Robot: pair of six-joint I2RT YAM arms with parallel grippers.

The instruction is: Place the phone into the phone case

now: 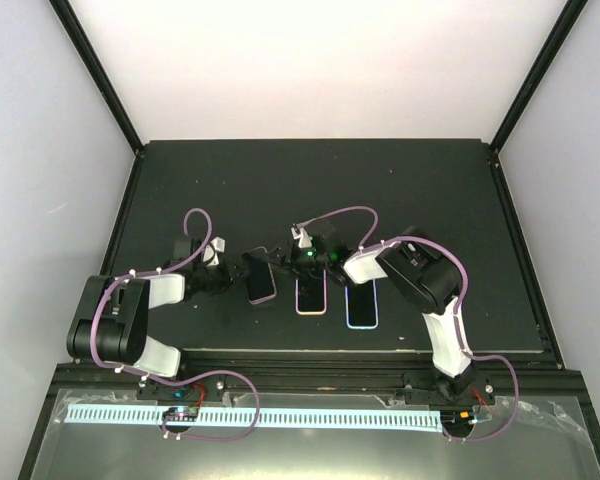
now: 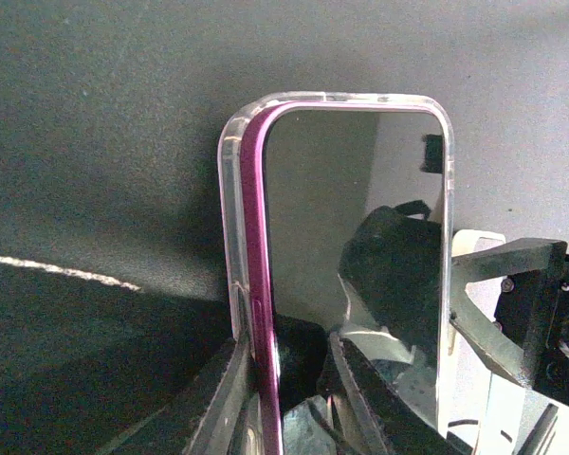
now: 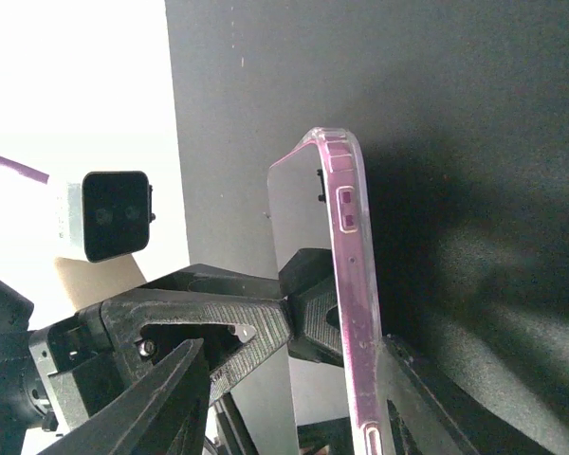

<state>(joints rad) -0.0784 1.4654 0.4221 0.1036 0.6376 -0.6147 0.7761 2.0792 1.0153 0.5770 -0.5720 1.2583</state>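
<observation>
Matte black table point(image 1: 310, 180) between pale lavender walls point(image 1: 40, 180), bright white backdrop point(image 1: 310, 60) behind.

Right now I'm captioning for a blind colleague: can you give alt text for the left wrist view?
A pink phone sits partly inside a clear phone case, screen up, with its edge between the left tool's fingers above a dark table. The right tool is at the right edge.

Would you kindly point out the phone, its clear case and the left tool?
phone point(image 2: 360, 199), left wrist view, dark screen.
clear case point(image 2: 229, 218), left wrist view, left rim.
left tool point(image 2: 284, 379), left wrist view, between its fingertips.
</observation>
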